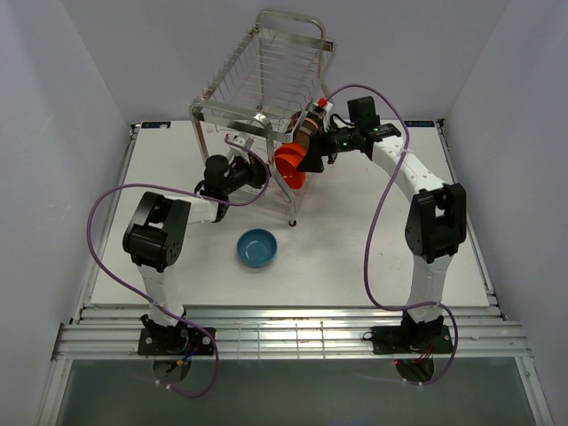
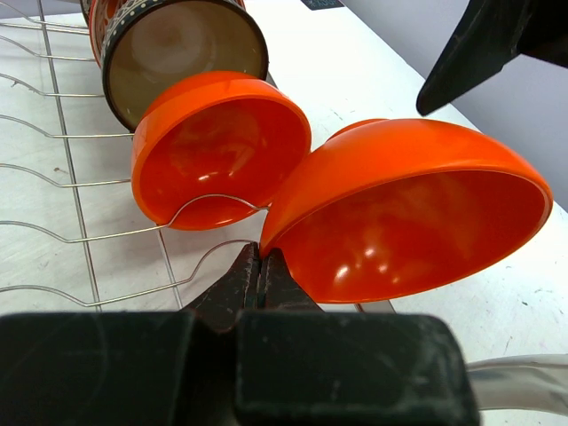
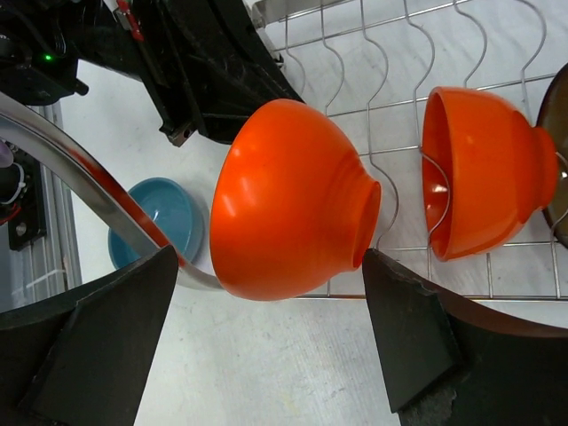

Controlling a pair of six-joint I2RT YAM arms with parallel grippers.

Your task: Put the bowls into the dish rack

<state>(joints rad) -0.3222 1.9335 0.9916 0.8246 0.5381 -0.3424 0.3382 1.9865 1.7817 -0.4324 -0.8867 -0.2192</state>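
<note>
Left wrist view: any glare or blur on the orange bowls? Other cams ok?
Left wrist: small white glints inside the held orange bowl, left gripper housing blurred up close. Right wrist: broad sheen on that bowl's outer wall, right gripper dark, soft-edged. Top external: even light, faint shadows.
</note>
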